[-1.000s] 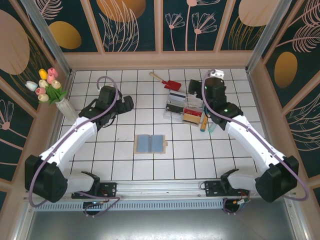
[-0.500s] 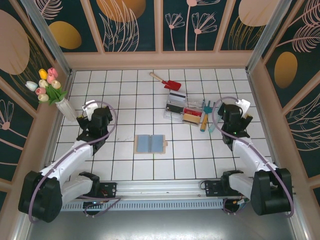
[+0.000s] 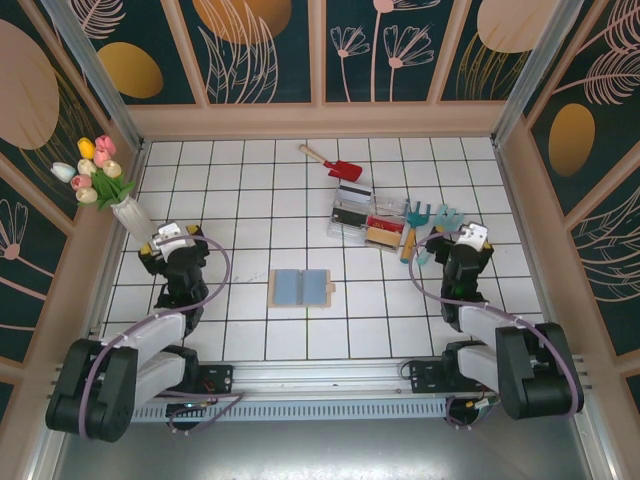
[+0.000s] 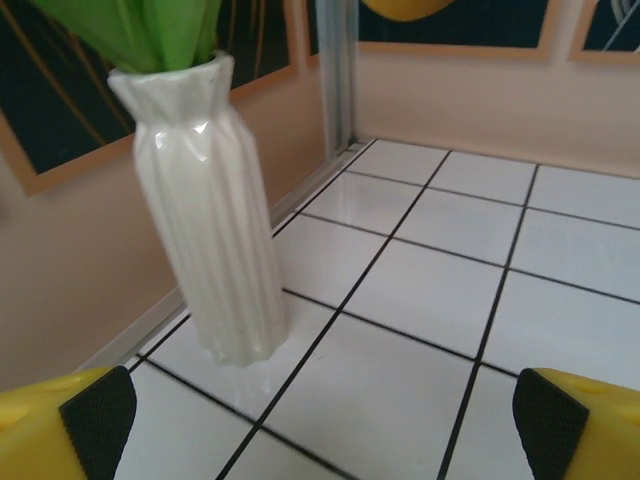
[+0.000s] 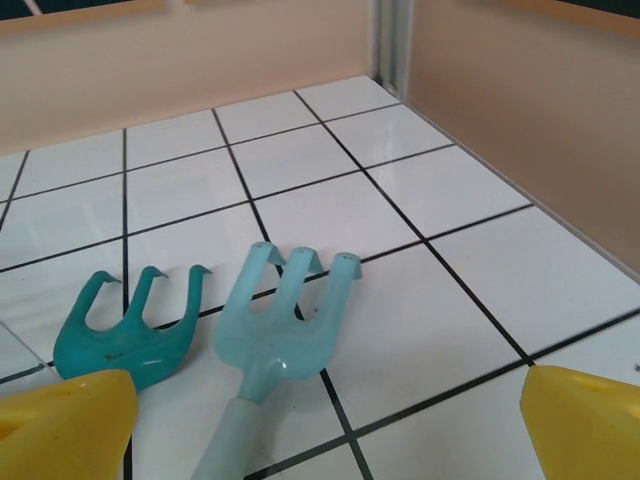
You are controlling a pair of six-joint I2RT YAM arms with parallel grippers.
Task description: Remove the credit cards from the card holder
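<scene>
Card holder point(image 3: 300, 288) lies open at the centre of the table point(image 3: 250, 330); its pockets look empty to me. Credit cards point(image 3: 381, 223) sit in the clear tray point(image 3: 345, 229). Left gripper point(image 4: 324, 425) and right gripper point(image 5: 325, 420) are spread and hold nothing. I judge the task done.

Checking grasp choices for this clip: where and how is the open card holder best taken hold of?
The card holder lies flat and open, blue-grey inside up. Probably pinch one tan outer edge, left or right, coming in low from that side; straight from above, its flat face offers nothing to close on.

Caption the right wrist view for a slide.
Open right gripper faces a teal rake and a pale-blue fork lying on white tiles.
</scene>
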